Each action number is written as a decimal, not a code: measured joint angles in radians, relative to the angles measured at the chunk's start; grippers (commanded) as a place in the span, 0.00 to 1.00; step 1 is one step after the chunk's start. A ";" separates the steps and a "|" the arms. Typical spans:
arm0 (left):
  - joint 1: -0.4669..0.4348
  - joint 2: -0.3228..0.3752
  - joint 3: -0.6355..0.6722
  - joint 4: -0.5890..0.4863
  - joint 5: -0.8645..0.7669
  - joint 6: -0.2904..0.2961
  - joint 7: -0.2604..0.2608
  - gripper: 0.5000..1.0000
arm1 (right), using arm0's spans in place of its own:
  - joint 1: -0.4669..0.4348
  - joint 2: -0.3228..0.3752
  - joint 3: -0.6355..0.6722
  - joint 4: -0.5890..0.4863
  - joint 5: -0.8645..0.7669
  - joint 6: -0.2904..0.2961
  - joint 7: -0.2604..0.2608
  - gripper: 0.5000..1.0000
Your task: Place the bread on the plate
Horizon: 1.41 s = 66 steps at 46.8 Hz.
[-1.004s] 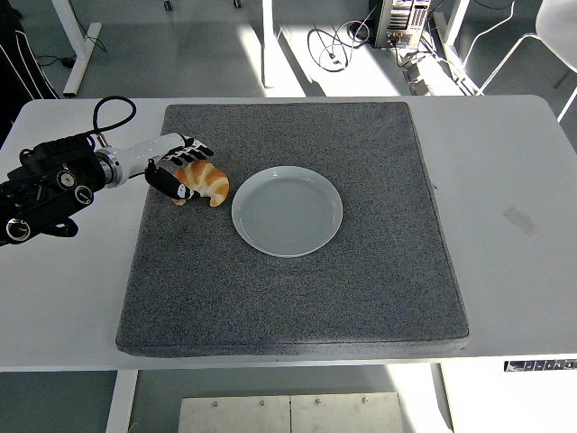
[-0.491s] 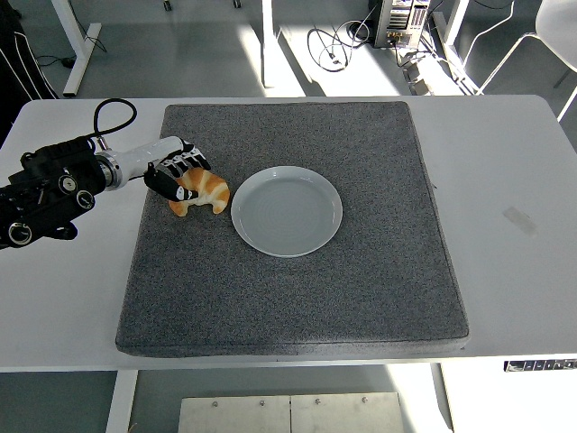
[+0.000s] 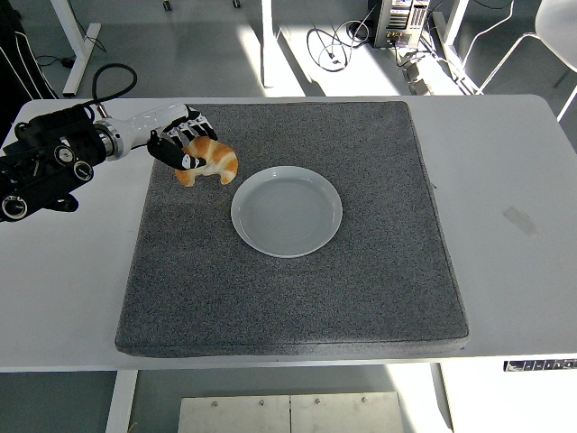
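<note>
Left of the plate (image 3: 287, 210), the left hand (image 3: 180, 144) has lifted the bread (image 3: 213, 161).

A lab or technical workroom is suggested; a white table (image 3: 505, 171) is covered by a dark grey foam mat (image 3: 361, 289); tangled black cables (image 3: 338, 45) and a computer tower (image 3: 403, 16) are seen on the grey floor beyond.

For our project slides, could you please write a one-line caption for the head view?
Left hand grasping the bread above the grey mat, just left of the empty plate.
</note>
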<state>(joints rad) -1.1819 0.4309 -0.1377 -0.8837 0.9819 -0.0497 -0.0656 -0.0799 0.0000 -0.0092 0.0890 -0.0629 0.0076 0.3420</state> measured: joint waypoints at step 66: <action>-0.033 -0.267 0.176 0.050 -0.010 -0.007 -0.011 0.00 | 0.000 0.000 0.000 0.000 0.000 0.000 0.000 1.00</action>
<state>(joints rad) -1.2153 0.1643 0.0383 -0.8333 0.9723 -0.0568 -0.0765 -0.0797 0.0000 -0.0092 0.0890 -0.0629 0.0077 0.3421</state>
